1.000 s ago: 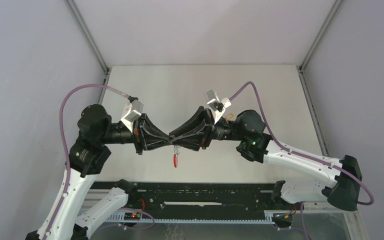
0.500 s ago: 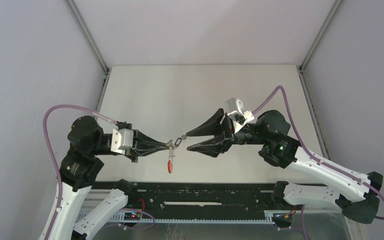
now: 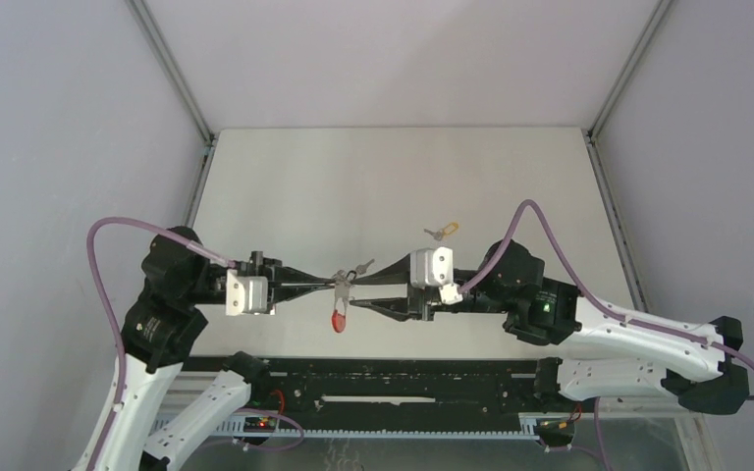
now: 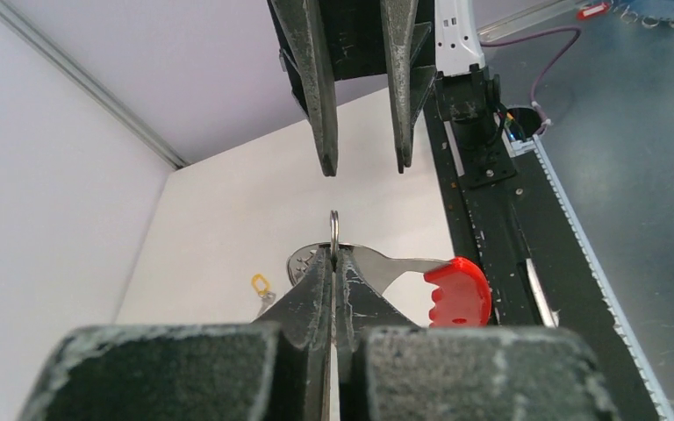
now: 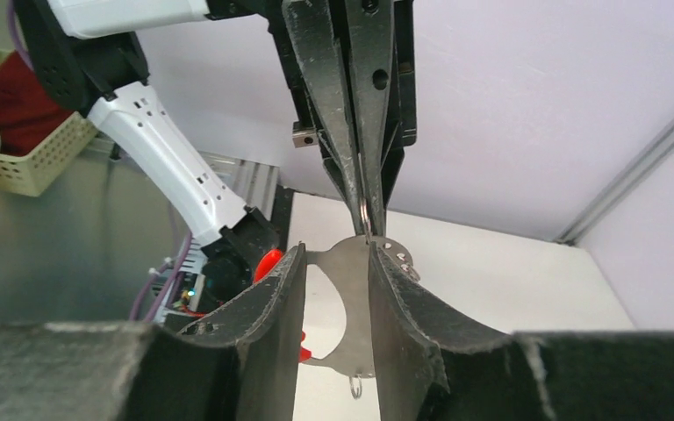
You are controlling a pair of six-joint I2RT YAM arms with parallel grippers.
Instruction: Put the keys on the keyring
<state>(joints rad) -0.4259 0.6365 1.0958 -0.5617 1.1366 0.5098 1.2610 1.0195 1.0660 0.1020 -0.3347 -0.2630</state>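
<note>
My left gripper (image 3: 333,284) is shut on the keyring's silver rings and flat metal plate, holding it above the table's near edge. The keyring's red band (image 3: 339,320) hangs below; it also shows in the left wrist view (image 4: 458,294). My right gripper (image 3: 358,289) is open and faces the left one, its fingertips (image 5: 291,263) either side of the metal plate (image 5: 351,303) without pinching it. The key with the yellow-orange tag (image 3: 442,232) lies on the table beyond the right arm. I cannot make out the black-tagged key for sure.
The white table (image 3: 393,177) runs back to grey walls with metal corner posts. A black rail (image 3: 403,378) with the arm bases runs along the near edge. A basket (image 5: 17,140) stands off the table in the right wrist view.
The right gripper, which had backed off open to the right, has swung down and come back in around the keyring. This uncovered the yellow-tagged key on the table. The left gripper keeps its hold.
</note>
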